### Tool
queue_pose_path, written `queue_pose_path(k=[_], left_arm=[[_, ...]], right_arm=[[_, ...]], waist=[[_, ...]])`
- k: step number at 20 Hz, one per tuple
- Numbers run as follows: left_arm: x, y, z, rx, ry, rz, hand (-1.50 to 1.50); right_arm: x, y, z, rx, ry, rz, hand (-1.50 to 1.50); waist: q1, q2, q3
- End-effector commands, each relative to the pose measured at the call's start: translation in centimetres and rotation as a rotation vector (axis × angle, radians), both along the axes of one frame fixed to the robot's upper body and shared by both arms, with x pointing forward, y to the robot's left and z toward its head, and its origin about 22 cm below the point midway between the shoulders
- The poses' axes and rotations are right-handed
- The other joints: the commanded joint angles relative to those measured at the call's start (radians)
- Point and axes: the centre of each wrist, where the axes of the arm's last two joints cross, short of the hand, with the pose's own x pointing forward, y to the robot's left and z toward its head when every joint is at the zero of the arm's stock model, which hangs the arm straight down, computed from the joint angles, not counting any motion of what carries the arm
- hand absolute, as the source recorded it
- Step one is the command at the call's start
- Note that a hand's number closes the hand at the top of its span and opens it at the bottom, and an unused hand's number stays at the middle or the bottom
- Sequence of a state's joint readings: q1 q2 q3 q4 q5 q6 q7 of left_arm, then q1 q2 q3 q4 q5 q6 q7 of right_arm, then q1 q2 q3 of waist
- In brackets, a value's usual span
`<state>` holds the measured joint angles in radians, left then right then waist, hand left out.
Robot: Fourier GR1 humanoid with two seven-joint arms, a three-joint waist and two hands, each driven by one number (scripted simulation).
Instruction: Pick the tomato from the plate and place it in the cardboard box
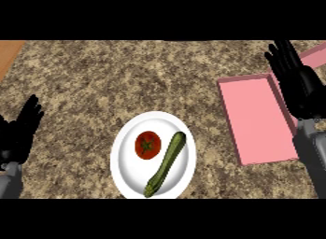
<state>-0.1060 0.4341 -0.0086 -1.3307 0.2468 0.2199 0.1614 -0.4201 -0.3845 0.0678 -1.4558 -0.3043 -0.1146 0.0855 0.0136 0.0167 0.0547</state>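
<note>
The right hand hangs over the pink box with fingers straight and apart, holding nothing. The tomato lies on the plate, just beside a zucchini. I judge the pick is not begun; the hand must go left and down to it. The left hand rests open at the left edge

Speckled brown granite counter below me, wooden strip along its far left corner. Directly on it: white plate, near my edge, about centre; pink open box to plate's right, well apart, flaps spread flat on stone.
</note>
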Motion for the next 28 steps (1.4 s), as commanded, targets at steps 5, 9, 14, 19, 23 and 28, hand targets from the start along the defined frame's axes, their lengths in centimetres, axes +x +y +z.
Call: queue_pose_path(k=[5,9,14,19,23,28], left_arm=[[0.1,-1.5,2.7,-0.085,-0.156,-0.13,0.0],[-0.4,-1.3,3.2,-0.147,-0.145,-0.161,0.0],[-0.9,-2.1,3.1,-0.181,-0.148,-0.168,0.0],[-1.0,-1.0,4.1,-0.168,-0.131,-0.169,0.0],[-1.4,-0.2,4.1,-0.172,-0.145,-0.157,0.0],[-1.7,-1.5,3.7,-0.172,-0.133,-0.168,0.0]], right_arm=[[-4.6,10.9,-1.8,0.075,-0.17,0.162,-1.5],[-5.6,8.7,-2.9,-0.024,-0.449,-0.227,-1.5],[-11.8,14.0,-5.2,-0.094,-0.686,-0.06,-1.5],[-13.7,13.0,-6.8,-0.453,-0.524,0.048,-1.5],[-12.7,11.4,-7.1,-0.749,-0.378,0.021,-1.5],[-13.7,14.4,-5.6,-0.971,-0.219,0.051,-1.5]], waist=[[-0.005,-0.029,-0.056],[-0.031,-0.037,-0.054],[-0.029,-0.027,-0.055],[-0.035,-0.029,-0.06],[-0.04,-0.032,-0.066],[-0.032,-0.032,-0.065]])
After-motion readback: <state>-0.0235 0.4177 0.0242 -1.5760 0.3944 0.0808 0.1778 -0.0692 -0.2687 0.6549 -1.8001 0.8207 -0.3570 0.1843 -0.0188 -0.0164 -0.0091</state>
